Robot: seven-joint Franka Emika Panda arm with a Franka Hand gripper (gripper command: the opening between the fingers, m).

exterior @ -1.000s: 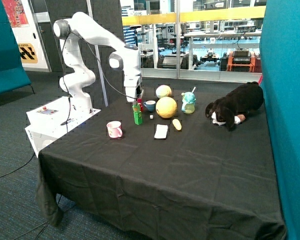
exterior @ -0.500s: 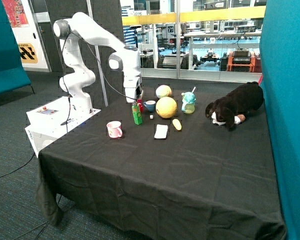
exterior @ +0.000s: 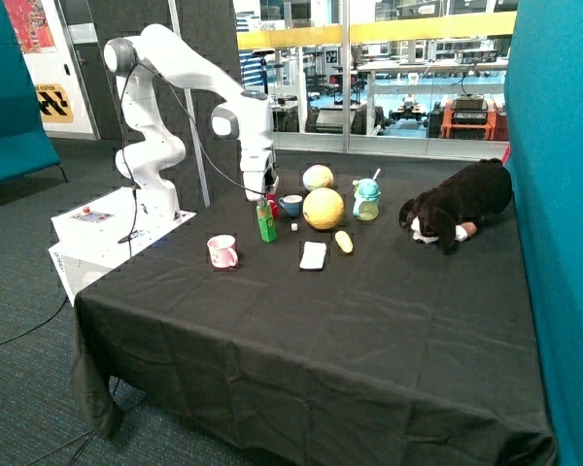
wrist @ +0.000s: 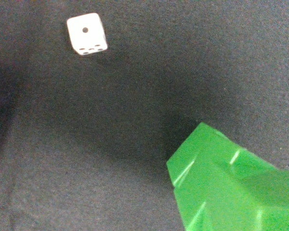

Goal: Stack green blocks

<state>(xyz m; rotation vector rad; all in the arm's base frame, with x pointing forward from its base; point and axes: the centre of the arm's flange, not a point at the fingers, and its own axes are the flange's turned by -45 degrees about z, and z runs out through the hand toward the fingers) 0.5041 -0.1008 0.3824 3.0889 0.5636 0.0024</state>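
The green blocks [exterior: 266,225] stand as one upright green column on the black tablecloth, between the pink cup [exterior: 222,250] and the blue cup [exterior: 291,205]. I cannot tell how many blocks the column holds. My gripper [exterior: 262,194] hangs just above the top of the column. In the wrist view the top green block [wrist: 226,187] fills one corner, seen from close above. A small red block [exterior: 273,206] sits right behind the column.
A white die [wrist: 86,33] lies on the cloth near the column. A large yellow ball [exterior: 323,208], a smaller ball [exterior: 318,177], a teal sippy cup [exterior: 366,200], a white flat object [exterior: 313,254], a small yellow object [exterior: 343,241] and a plush dog [exterior: 457,206] lie further along the table.
My gripper has stayed at about the same height near the top of the green column. The column stands where it was.
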